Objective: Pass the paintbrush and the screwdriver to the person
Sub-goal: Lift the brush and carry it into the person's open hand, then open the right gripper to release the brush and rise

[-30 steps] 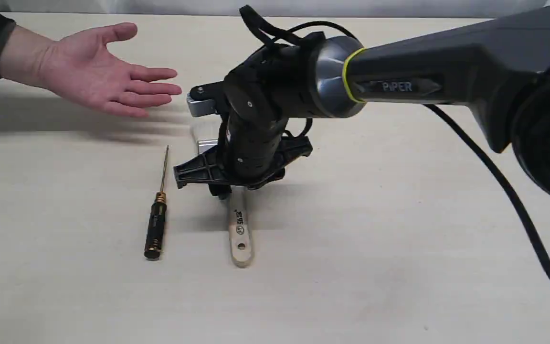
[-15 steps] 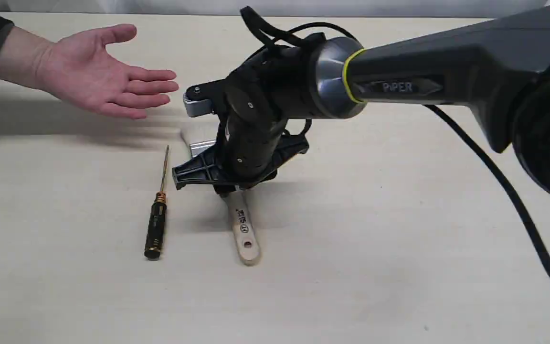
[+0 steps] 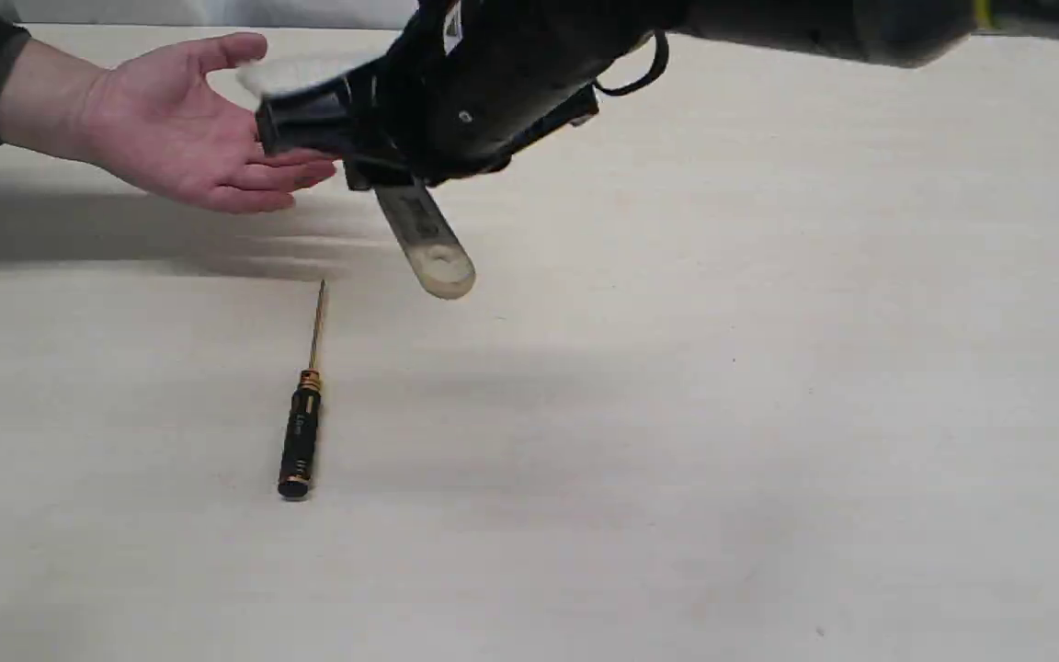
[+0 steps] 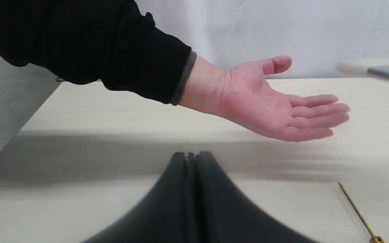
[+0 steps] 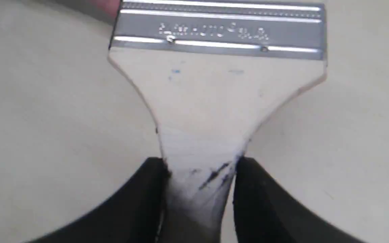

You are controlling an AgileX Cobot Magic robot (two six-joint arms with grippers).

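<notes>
My right gripper (image 3: 382,161) (image 5: 199,175) is shut on the paintbrush (image 3: 424,239) (image 5: 214,98) and holds it in the air, black fingers (image 5: 140,199) clamped on the narrow wooden handle just below the silver ferrule. Its pale bristles (image 3: 295,74) hang blurred over the person's open hand (image 3: 185,138) (image 4: 282,108), and they show at the edge of the left wrist view (image 4: 353,67). The screwdriver (image 3: 301,423) (image 4: 358,212) lies on the table, black handle toward the camera in the exterior view. My left gripper (image 4: 191,158) is shut and empty, high over the table, short of the hand.
The pale wooden table (image 3: 723,414) carries only the screwdriver. My dark right arm (image 3: 768,23) stretches across the top of the exterior view. A white wall (image 4: 282,30) stands behind the table's far edge.
The right gripper has lifted the paintbrush off the table and carried it up and left to the person's hand. The screwdriver has not moved.
</notes>
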